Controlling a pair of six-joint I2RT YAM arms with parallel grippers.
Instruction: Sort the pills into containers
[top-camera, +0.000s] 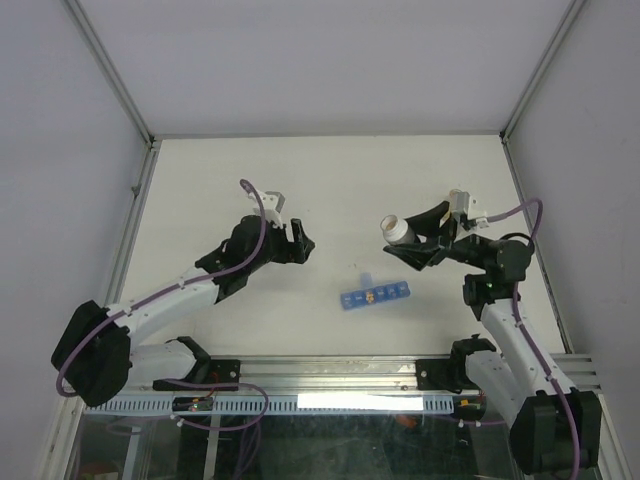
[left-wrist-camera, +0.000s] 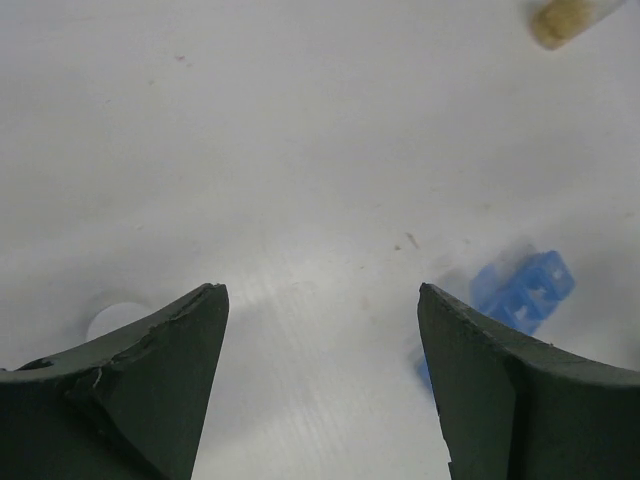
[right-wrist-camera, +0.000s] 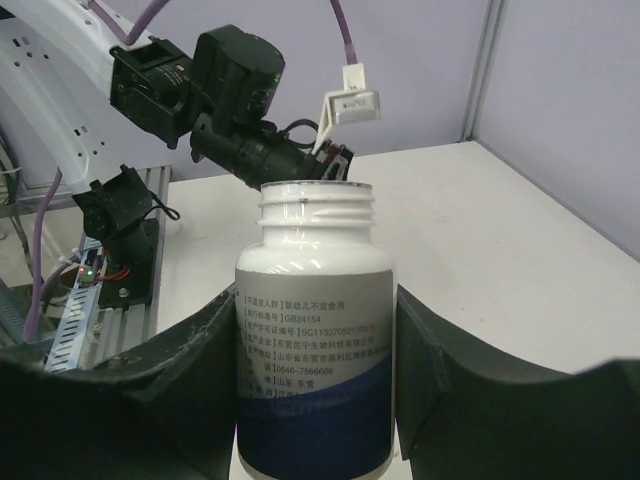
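Note:
The containers are one blue pill-organiser strip (top-camera: 375, 295) lying flat on the table between the arms, with one lid flipped up. A small yellowish cluster, probably several of the pills (top-camera: 372, 296), shows in a middle cell. My left gripper (top-camera: 298, 245) hovers left of the strip, open and empty (left-wrist-camera: 320, 290); the strip (left-wrist-camera: 525, 288) peeks out beside its right finger. My right gripper (top-camera: 415, 242) is shut on an uncapped white bottle (top-camera: 397, 230) with a blue-banded label (right-wrist-camera: 315, 340), tipped with its mouth toward the left, above and right of the strip.
A small white round disc (left-wrist-camera: 115, 318) lies on the table beside my left finger. The bottle's mouth (left-wrist-camera: 565, 18) shows tan contents. Metal frame rails border the white table (top-camera: 330, 180) at the sides and back.

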